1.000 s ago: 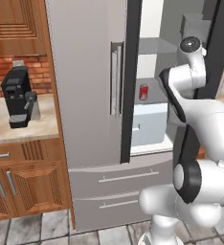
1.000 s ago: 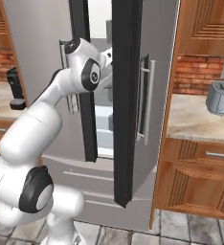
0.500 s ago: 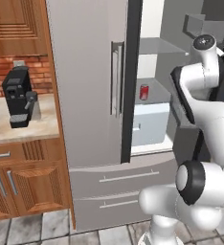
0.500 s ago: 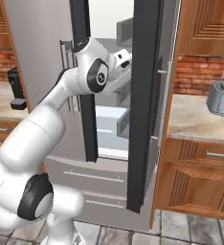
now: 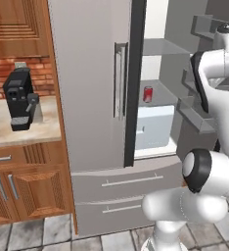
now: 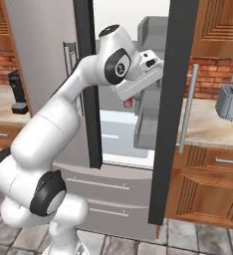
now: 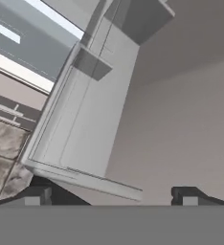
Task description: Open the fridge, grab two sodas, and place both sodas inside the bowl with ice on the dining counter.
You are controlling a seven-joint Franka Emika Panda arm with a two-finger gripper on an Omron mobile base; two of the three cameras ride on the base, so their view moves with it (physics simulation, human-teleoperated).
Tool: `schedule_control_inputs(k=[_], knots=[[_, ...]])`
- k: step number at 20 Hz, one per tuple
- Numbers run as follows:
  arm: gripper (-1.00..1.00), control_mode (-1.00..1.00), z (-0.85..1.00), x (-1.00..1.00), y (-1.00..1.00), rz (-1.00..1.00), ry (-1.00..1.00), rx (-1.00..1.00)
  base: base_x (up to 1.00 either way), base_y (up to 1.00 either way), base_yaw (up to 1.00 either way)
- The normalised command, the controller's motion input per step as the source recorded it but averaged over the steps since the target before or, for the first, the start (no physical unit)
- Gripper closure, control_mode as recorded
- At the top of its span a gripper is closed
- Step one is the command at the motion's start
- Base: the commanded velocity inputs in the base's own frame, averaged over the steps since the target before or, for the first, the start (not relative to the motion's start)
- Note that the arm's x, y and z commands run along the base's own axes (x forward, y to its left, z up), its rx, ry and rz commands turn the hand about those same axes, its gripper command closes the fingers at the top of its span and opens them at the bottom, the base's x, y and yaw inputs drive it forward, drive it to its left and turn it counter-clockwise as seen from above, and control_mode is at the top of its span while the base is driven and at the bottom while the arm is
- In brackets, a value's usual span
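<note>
The gripper [image 7: 112, 195] stands wide open and empty, its two dark fingertips [image 7: 37, 195] well apart at 6 o'clock in the hand view. Just past them lies the inner face of the fridge's swung-out right door [image 7: 90, 110], with grey bins at 12 o'clock. In the right base view the arm [image 6: 63, 114] reaches from 7 o'clock up into the open fridge [image 6: 123, 129]. In the left base view the left door [image 5: 92, 88] is closed and the gap to its right shows the white interior. Farthest in, a red soda [image 5: 148, 94] stands upright on a grey shelf, at about 1 o'clock from the picture's centre, above a pale drawer [image 5: 154, 125].
</note>
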Motion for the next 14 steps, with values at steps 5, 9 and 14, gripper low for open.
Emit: schedule_control_inputs(k=[5,9,14], knots=[[-1.00,-1.00,0.00,-0.20,-0.54,-0.01,-0.05,0.03,0.00,0.00,0.00],[-1.00,-1.00,-0.01,-0.60,0.75,0.07,-0.19,-0.08,0.00,0.00,0.00],[-1.00,-1.00,-0.01,-0.22,1.00,0.03,-0.17,-0.06,0.00,0.00,0.00]])
